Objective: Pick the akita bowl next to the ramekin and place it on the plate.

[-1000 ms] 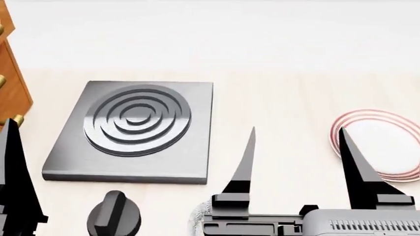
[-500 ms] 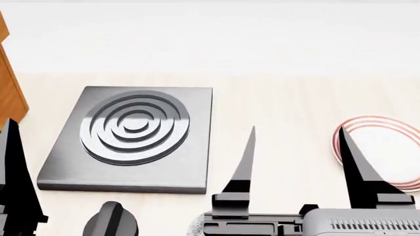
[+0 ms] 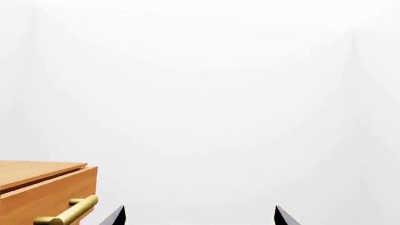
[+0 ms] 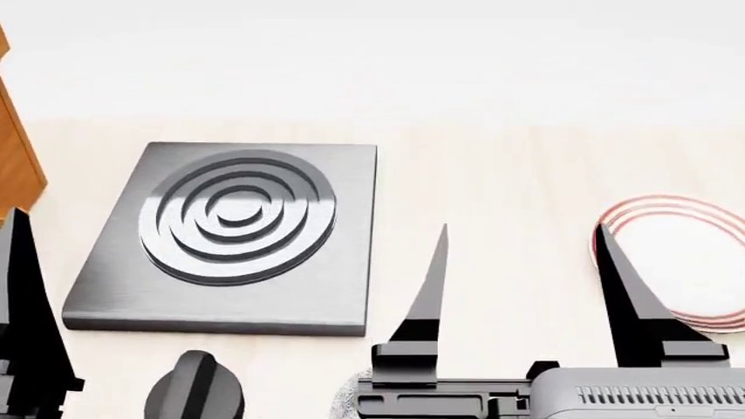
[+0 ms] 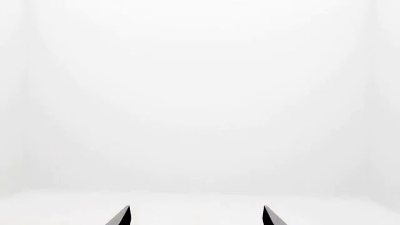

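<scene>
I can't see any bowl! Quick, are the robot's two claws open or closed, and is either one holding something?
Left gripper: open, holding nothing.
Right gripper: open, holding nothing.

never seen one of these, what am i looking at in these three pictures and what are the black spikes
This is a simulated two-armed robot, and each picture comes from one of its cameras. The head camera looks down over a pale wooden counter. The black spikes are gripper fingers: the right gripper stands open and holds nothing, while only one finger of the left one shows there. On the counter lie a grey stove burner slab with a black knob in front of it, and a red-ringed plate partly behind a finger. A speckled rim peeks up at the bottom edge. The other two pictures come from wrist cameras: both show parted fingertips against white wall, the left also a wooden drawer with a brass handle.
</scene>
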Robot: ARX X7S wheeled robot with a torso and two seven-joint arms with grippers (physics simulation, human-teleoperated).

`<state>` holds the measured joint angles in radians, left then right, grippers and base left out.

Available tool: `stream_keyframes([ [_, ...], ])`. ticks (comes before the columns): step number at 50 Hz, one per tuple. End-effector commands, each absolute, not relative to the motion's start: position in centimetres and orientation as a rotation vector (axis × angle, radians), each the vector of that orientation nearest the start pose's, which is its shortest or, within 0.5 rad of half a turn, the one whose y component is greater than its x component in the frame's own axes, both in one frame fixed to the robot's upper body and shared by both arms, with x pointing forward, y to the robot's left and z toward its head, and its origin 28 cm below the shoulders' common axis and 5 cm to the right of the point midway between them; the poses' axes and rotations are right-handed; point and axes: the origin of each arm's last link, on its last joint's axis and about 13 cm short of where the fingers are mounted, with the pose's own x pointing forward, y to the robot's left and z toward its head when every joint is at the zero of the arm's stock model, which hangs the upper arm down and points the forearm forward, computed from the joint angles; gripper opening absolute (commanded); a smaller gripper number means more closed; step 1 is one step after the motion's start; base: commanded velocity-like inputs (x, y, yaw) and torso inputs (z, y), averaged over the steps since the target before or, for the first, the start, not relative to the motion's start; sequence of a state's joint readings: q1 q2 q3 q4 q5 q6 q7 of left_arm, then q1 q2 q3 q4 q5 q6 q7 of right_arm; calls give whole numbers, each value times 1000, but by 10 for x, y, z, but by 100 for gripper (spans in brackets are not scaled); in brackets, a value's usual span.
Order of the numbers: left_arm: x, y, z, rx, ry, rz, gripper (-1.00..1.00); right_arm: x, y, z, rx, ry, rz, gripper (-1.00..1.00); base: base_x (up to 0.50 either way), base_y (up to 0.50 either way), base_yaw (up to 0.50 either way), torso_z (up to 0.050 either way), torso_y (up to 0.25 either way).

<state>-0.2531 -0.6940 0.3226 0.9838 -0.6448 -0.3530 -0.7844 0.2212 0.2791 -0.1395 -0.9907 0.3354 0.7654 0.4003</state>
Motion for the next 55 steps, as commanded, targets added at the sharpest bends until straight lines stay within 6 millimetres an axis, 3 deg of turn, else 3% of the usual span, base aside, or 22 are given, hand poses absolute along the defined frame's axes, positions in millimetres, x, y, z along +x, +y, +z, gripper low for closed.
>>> stream_keyframes([
  [1,160,208,201,-61,-504,-67,100,178,-91,188,-13,-384,7,100,0,0,0,-4,-133],
  [55,161,209,200,-54,-498,-61,100,179,-91,184,-21,-365,11,100,0,0,0,-4,-134],
])
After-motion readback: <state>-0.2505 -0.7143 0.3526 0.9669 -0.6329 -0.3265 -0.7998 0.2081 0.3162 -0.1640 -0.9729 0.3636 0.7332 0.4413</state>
